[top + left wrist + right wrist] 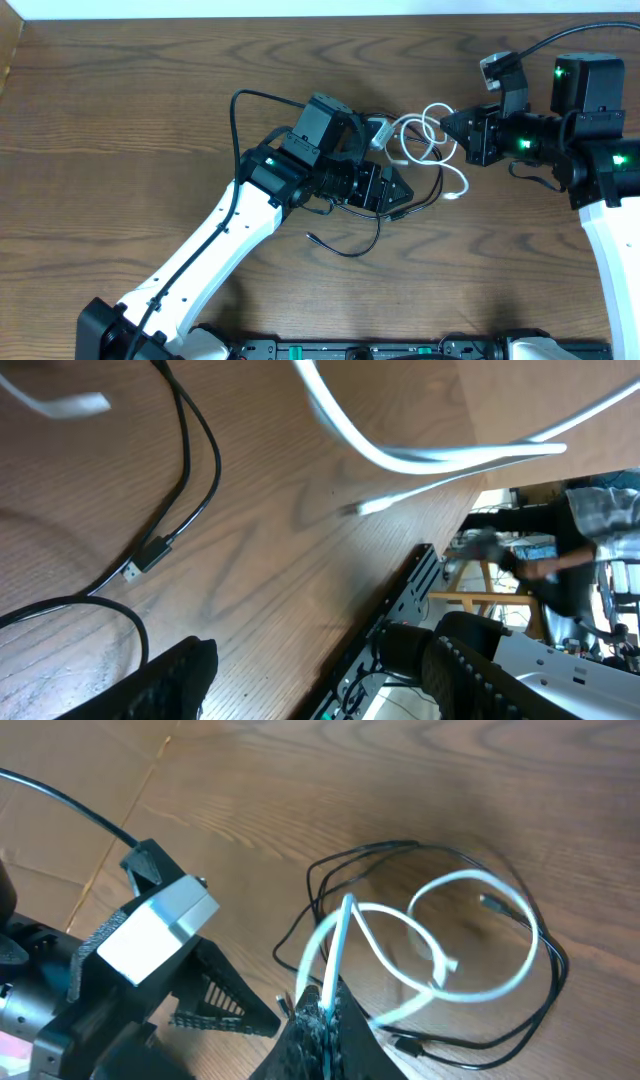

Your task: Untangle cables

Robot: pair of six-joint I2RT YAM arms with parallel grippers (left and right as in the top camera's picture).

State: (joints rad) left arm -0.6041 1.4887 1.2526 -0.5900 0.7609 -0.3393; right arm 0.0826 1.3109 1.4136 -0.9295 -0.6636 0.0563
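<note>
**White cord pinched on the right, left jaws wide and empty**

Start with your left gripper (400,190), which reaches in over the wooden table (150,120) towards the middle. Its jaws stand wide apart, and the left wrist view shows nothing between the two dark fingers (180,675). It holds neither cord.

The black cable (348,253) lies flat on the wood well below that hand. One slack curve trails out on the arm's side of it, back towards the robot. In the left wrist view a stretch of it runs ahead of the fingers and ends in a small plug (150,554) resting on the table. It is well below the fingers, not touching them.

Beyond the left fingertips, between your two hands, the white cable (470,877) sits in a couple of open loops. The right wrist view shows thin black strands circling around and under those loops. I cannot tell which cord crosses over which. One length of white crosses the top of the left wrist view, blurred and close to the lens.

Your right gripper (447,125) points at the bundle from the far side. Its jaws are closed, and the right wrist view shows a strand of the white cable running straight into the fingertips, pinched there.
</note>
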